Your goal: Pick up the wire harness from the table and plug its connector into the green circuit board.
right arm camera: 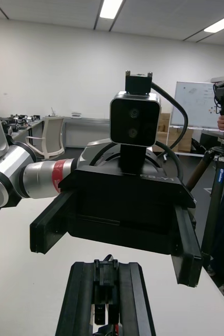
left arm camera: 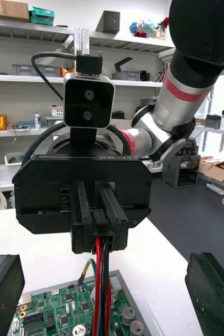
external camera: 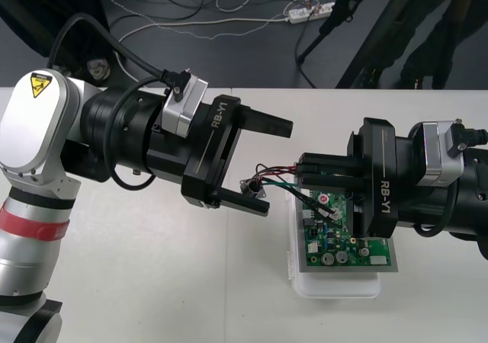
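Observation:
My right gripper (external camera: 301,173) comes in from the right and is shut on the harness's black plug (left arm camera: 101,219), above the far left corner of the green circuit board (external camera: 345,244). Red, black and green wires (external camera: 276,174) run left from it to the round metal socket (external camera: 254,187). In the right wrist view its fingers (right arm camera: 80,299) stand close together around the plug (right arm camera: 105,294). My left gripper (external camera: 279,168) faces it, open, one finger on each side of the wires, and the socket hangs close to its near finger (external camera: 245,203). The plug is held above the board, not in it.
The board rests on a white base (external camera: 335,286) at the table's right centre. Bare table (external camera: 152,282) lies in front of the left arm. Cables and a power strip (external camera: 309,11) lie on the dark floor beyond the far edge.

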You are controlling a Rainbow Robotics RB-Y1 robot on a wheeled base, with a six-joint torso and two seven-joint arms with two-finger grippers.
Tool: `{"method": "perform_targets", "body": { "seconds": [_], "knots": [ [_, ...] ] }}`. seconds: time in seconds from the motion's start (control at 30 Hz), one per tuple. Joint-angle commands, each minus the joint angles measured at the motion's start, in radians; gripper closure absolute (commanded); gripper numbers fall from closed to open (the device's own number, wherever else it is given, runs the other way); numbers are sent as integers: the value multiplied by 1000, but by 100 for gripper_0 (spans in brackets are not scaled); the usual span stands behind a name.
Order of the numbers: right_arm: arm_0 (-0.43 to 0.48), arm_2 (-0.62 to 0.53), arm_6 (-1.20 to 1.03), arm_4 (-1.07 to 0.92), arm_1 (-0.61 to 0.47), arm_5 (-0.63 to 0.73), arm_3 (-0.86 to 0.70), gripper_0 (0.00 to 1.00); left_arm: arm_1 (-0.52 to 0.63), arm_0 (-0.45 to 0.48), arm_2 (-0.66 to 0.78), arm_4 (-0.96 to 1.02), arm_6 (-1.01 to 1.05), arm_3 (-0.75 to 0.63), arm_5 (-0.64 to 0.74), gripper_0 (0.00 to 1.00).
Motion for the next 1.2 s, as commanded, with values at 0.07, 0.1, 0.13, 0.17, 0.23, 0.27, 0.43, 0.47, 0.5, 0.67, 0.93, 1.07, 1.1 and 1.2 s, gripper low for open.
{"method": "perform_targets", "body": {
  "seconds": [0.07,0.1,0.13,0.17,0.23,0.27,0.43,0.47,0.5,0.67,0.93,1.07,1.1,1.2],
  "knots": [
    [9,10,26,-17,-17,8,-39,100,-22,-44,-20,-6,-24,-4,-29,11],
    [9,10,26,-17,-17,8,-39,100,-22,-44,-23,-6,-24,-4,-29,11],
    [9,12,28,-17,-17,8,-40,100,-22,-44,-26,-6,-27,-4,-26,11],
    [9,12,26,-17,-17,8,-40,100,-24,-44,-29,-6,-24,-4,-24,11],
    [9,10,26,-17,-17,8,-39,100,-22,-44,-33,-6,-24,-4,-18,12],
    [9,10,26,-17,-17,8,-39,100,-22,-44,-33,-6,-24,-4,-18,12],
    [9,10,28,-17,-17,8,-40,100,-24,-45,-50,-6,-31,-4,11,32],
    [9,10,26,-16,-17,8,-40,100,-22,-45,-55,-6,-33,-4,17,43],
    [9,12,26,-17,-17,8,-39,100,-22,-48,-59,-6,-34,-4,23,55],
    [9,12,26,-16,-17,8,-40,100,-24,-54,-69,-6,-39,-1,36,93],
    [9,12,26,-17,-17,8,-40,100,-24,-70,-81,18,-54,54,36,100],
    [9,12,26,-17,-17,8,-40,100,-24,-71,-81,23,-60,57,36,100],
    [9,10,26,-17,-17,8,-40,100,-24,-71,-81,25,-60,59,36,100],
    [9,12,26,-17,-17,8,-39,100,-24,-73,-78,31,-60,59,36,100]
  ]
}}
